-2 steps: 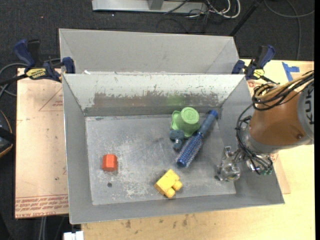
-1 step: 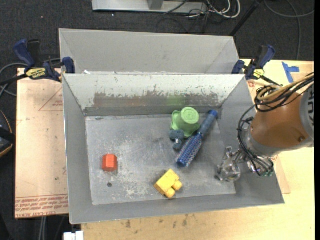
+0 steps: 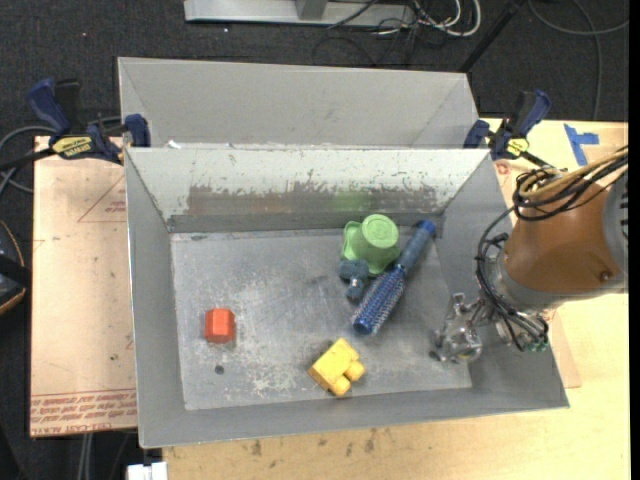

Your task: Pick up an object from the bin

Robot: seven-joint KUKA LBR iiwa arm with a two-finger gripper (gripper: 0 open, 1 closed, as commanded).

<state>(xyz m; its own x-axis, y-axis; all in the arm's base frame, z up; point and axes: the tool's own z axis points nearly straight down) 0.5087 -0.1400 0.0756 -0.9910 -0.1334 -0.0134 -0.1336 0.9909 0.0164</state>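
My gripper hangs low at the bin's right side, over bare floor near the right wall, with nothing between its fingers. A blue hairbrush lies diagonally to its left, bristle end toward the front. Against the brush's upper end rests a green cup-like thing, with a small dark blue piece tucked under it. Toward the front, left of the gripper, sits a yellow block.
A small orange-red cube sits alone at the bin's left. The arm with its orange cover and cables reaches in over the right wall. Bare floor lies between the cube and the brush.
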